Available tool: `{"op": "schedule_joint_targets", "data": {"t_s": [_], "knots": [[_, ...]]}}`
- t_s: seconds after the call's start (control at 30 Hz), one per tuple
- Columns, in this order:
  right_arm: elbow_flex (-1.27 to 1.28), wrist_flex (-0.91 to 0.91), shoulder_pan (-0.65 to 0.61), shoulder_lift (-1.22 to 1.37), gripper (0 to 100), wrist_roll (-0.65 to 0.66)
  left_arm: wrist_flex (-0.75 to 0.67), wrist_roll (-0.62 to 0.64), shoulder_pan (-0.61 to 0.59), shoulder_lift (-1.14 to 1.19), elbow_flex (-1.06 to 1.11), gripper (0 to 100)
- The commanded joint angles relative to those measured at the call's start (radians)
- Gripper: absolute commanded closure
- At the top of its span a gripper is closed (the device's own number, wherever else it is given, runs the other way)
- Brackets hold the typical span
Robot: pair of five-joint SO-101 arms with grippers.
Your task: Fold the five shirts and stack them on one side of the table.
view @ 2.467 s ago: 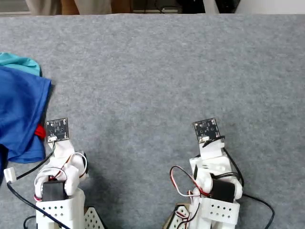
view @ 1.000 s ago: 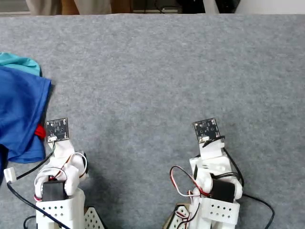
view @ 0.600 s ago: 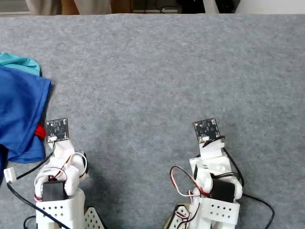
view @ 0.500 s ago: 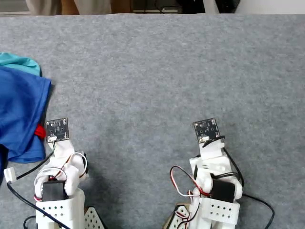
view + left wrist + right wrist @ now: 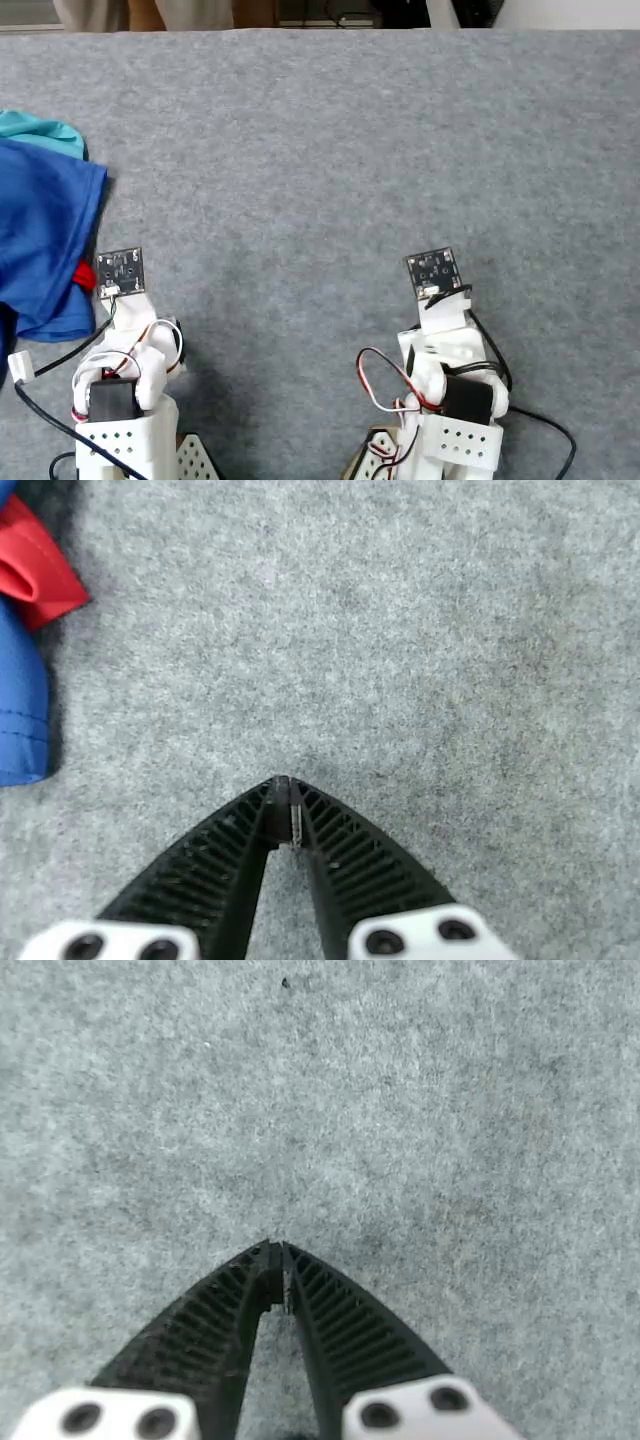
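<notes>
Overhead, you have the grey table (image 5: pixel 350 130) stretching wide, with the blue shirt (image 5: pixel 40 240) piled at its left edge over a teal shirt (image 5: pixel 35 128). From the left wrist you see a red shirt (image 5: pixel 30 565) poking out beside the blue hem, near the left gripper (image 5: pixel 283 792), whose tips meet on nothing. Your right gripper (image 5: pixel 277 1256) is likewise closed above the table's felt, well apart from the pile.

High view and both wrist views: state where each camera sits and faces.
High view: fixed above, facing down on the grey table; left arm and right arm show.
Left wrist view: on the left wrist, looking down past the shut left tool at table.
Right wrist view: likewise, past the shut right tool.
Shared: high and left wrist views both show blue shirt and red shirt.
</notes>
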Motion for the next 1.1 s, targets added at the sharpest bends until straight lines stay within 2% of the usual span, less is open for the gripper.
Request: {"op": "schedule_joint_targets", "data": {"t_s": [0.0, 0.1, 0.33, 0.47, 0.77, 1.07], "knots": [[0.002, -0.014, 0.007, -0.113, 99.3, -0.003, 0.005, -0.006, 0.011, -0.005, 0.012, 98], [-0.004, -0.149, 0.007, -0.113, 99.3, -0.003, 0.005, -0.006, 0.011, -0.005, 0.012, 98], [-0.127, -0.588, -0.010, -0.113, 99.3, -0.002, 0.005, -0.006, 0.011, -0.005, 0.012, 98], [-0.191, -0.733, -0.016, -0.113, 99.3, 0.003, 0.005, -0.006, 0.011, -0.005, 0.012, 98], [-0.266, -0.793, -0.012, -0.113, 99.3, 0.003, 0.005, -0.006, 0.011, -0.005, 0.012, 98], [-0.157, -0.787, -0.010, -0.111, 99.3, 0.003, 0.005, -0.006, 0.011, -0.005, 0.012, 98]]}}
